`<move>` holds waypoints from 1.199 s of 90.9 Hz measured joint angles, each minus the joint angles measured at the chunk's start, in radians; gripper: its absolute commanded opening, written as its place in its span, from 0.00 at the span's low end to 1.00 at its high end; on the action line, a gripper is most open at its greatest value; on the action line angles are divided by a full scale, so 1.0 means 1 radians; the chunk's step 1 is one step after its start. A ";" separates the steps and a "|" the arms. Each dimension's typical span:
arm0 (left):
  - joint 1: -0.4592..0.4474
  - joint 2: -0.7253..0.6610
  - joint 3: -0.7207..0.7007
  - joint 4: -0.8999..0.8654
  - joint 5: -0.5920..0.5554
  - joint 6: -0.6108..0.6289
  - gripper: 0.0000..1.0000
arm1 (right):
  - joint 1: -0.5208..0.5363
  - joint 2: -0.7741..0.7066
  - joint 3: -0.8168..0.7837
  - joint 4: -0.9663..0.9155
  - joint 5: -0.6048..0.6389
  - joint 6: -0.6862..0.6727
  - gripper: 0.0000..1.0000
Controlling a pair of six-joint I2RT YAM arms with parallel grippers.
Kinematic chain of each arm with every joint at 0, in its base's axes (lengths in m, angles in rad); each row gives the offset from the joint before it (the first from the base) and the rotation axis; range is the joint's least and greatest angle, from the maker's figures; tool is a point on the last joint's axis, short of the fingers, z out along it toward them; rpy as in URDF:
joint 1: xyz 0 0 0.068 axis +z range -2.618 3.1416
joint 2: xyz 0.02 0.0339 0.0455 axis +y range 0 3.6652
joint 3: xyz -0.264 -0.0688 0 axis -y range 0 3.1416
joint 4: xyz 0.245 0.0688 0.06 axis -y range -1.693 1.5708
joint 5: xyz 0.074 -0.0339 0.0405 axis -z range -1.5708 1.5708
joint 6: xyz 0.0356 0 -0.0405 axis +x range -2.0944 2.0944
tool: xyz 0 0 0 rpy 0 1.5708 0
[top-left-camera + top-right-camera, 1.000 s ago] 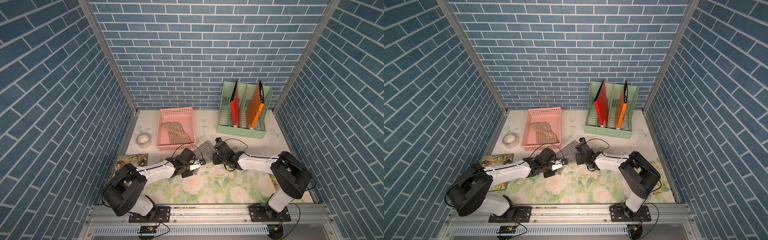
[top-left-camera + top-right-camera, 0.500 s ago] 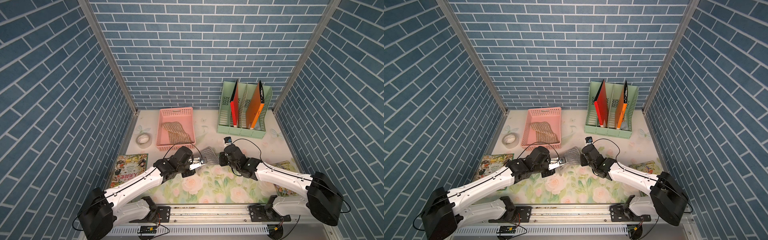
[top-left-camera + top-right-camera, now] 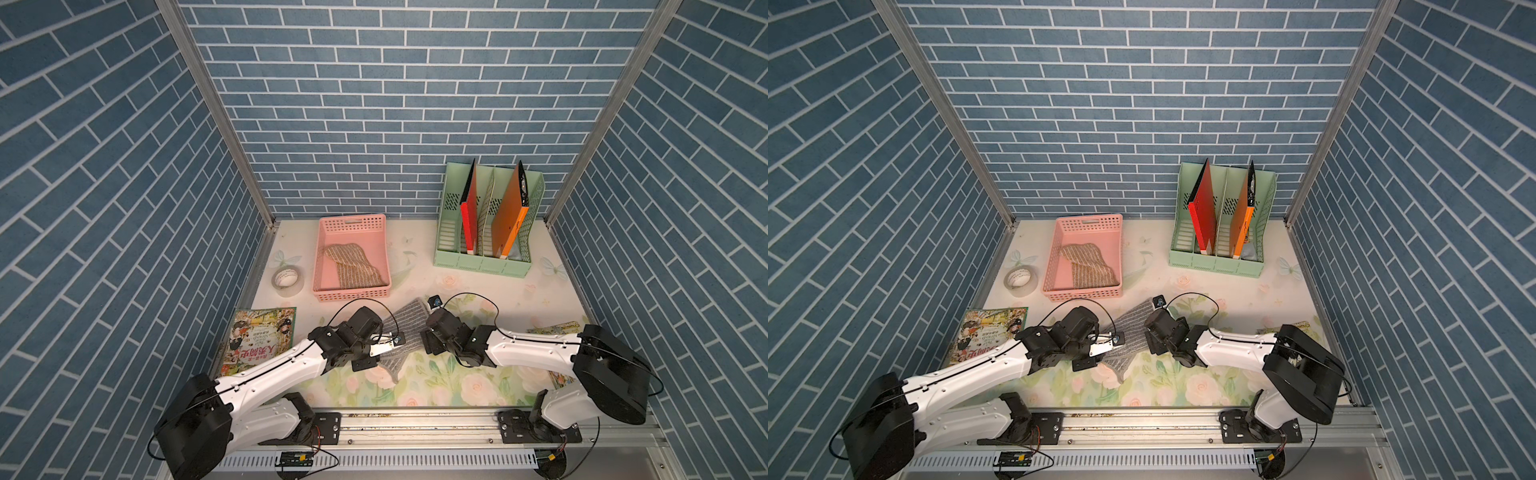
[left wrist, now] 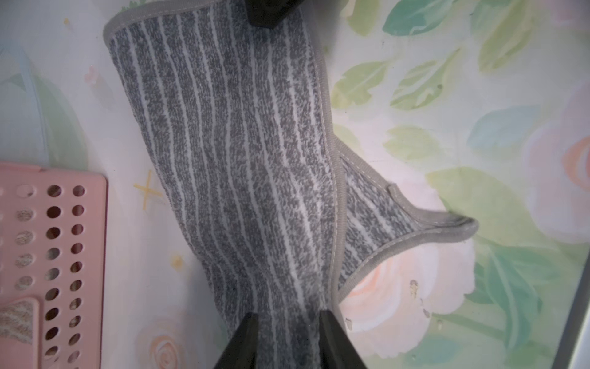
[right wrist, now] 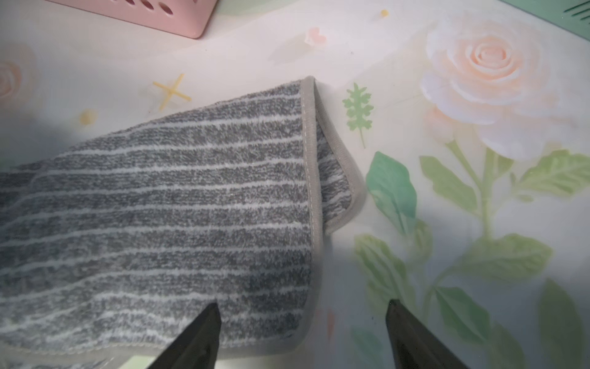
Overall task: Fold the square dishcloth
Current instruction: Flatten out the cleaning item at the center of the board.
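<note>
Blue brick-pattern walls (image 3: 374,104) enclose a table (image 3: 457,386) covered with a floral print. At the back, a pink basket (image 3: 352,219) holding a brown striped cloth (image 3: 353,266) is placed beside a green file rack (image 3: 482,266), in which a red folder (image 3: 467,216) and an orange folder (image 3: 509,216) are stood upright. A tape roll (image 3: 287,279) is located to the left of the basket, and a picture book (image 3: 259,340) lies near the front left of the table.

The dishcloth (image 3: 405,328), grey with thin white stripes, is laid on the table just in front of the basket, between the two grippers, as shown in both top views. It is doubled over. In the left wrist view, a corner of the lower layer is seen protruding from under the hem of the upper layer. In the right wrist view, the two hems are seen out of line at one corner.

The left gripper (image 4: 287,316) is positioned at one side of the dishcloth. Its jaws are set slightly apart, with bunched fabric filling the gap; whether the fabric is clamped cannot be told. The right gripper (image 5: 303,306) is positioned at the opposite side. Its jaws are spread wide and nothing is held: one finger (image 5: 198,335) is seen above the fabric, the other above bare table beyond the hem.
</note>
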 measured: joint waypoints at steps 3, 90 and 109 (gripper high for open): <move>0.000 -0.001 -0.002 0.002 -0.005 0.001 0.22 | 0.000 0.019 0.008 0.005 -0.007 0.006 0.77; -0.002 0.190 -0.048 0.142 -0.109 0.040 0.09 | -0.067 0.084 -0.003 0.156 -0.173 0.164 0.00; -0.008 0.079 0.035 0.009 -0.045 0.011 0.00 | -0.040 -0.219 -0.087 0.105 -0.131 0.180 0.00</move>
